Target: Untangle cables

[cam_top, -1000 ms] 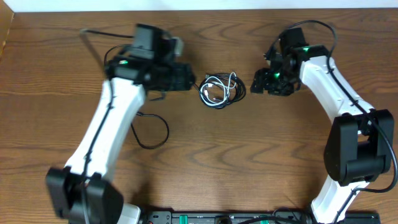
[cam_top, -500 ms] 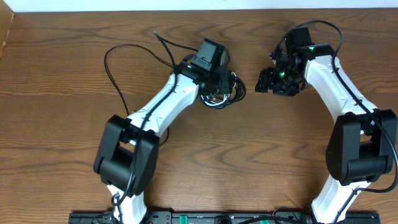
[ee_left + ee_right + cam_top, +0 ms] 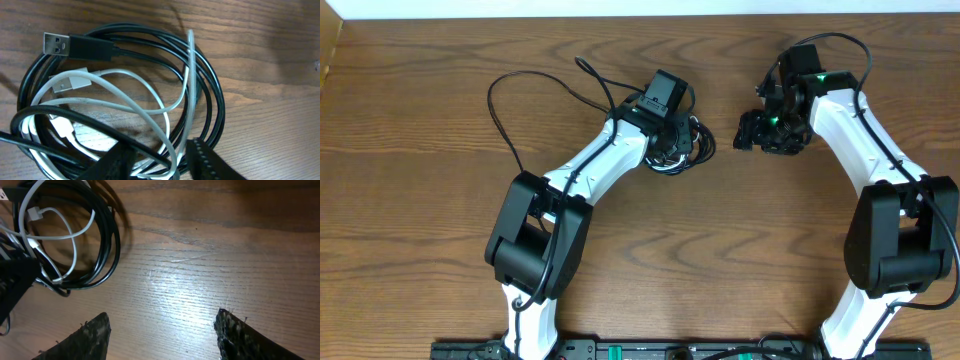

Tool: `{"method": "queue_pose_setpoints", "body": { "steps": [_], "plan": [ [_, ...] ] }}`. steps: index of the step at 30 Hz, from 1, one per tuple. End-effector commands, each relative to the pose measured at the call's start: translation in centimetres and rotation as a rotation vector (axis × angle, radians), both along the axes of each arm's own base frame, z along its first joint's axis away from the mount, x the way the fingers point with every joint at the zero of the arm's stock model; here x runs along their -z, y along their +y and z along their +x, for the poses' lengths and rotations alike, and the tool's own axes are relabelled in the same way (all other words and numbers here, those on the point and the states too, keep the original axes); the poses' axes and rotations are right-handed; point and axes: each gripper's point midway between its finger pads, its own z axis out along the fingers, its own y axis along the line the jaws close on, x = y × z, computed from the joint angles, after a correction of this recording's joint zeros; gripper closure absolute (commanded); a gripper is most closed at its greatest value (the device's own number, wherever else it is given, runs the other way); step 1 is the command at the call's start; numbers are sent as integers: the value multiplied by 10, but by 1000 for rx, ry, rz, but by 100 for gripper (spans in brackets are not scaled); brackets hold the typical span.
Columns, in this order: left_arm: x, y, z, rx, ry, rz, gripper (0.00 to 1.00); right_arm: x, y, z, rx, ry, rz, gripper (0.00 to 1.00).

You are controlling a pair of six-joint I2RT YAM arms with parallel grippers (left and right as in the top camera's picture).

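Observation:
The cables (image 3: 698, 146) lie as a fist-sized coil of black and whitish cords at the table's back middle. In the left wrist view the coil (image 3: 125, 90) shows a black USB plug (image 3: 56, 44) and a white plug (image 3: 70, 82). My left gripper (image 3: 160, 162) is right over the coil, open, with black and white strands running between its fingers. In the overhead view it (image 3: 672, 148) covers the coil's left half. My right gripper (image 3: 744, 134) is open and empty just right of the coil. In the right wrist view its fingers (image 3: 162, 337) are spread wide over bare wood, with the coil (image 3: 70, 240) at the upper left.
The left arm's own thicker black wire (image 3: 496, 105) loops over the table at the back left. The table's far edge (image 3: 640, 14) meets a white wall. A black base bar (image 3: 670, 351) runs along the front edge.
My left arm has swung from the coil's left to right over it, its fingers now astride strands. My right gripper has drawn back slightly to the right.

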Motion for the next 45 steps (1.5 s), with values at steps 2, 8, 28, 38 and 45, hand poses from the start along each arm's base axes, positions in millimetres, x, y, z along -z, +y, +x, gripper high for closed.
{"method": "queue_pose_setpoints", "body": {
  "steps": [2, 8, 28, 38, 45],
  "plan": [
    [4, 0, 2, -7, -5, 13, 66, -14, -2, 5, 14, -37, 0, 35],
    [14, -5, -4, 10, 12, 25, 66, -14, -2, 4, 14, -36, 0, 35],
    [-79, -5, -23, 111, -29, -143, 92, -20, 14, 3, -21, -38, 88, 36],
    [-113, 10, -27, 88, -26, -228, 93, -42, 55, -2, -108, -44, 340, 42],
    [-102, 27, -15, 6, -52, -131, 93, -46, 59, -2, -114, -46, 364, 45]
  ]
}}
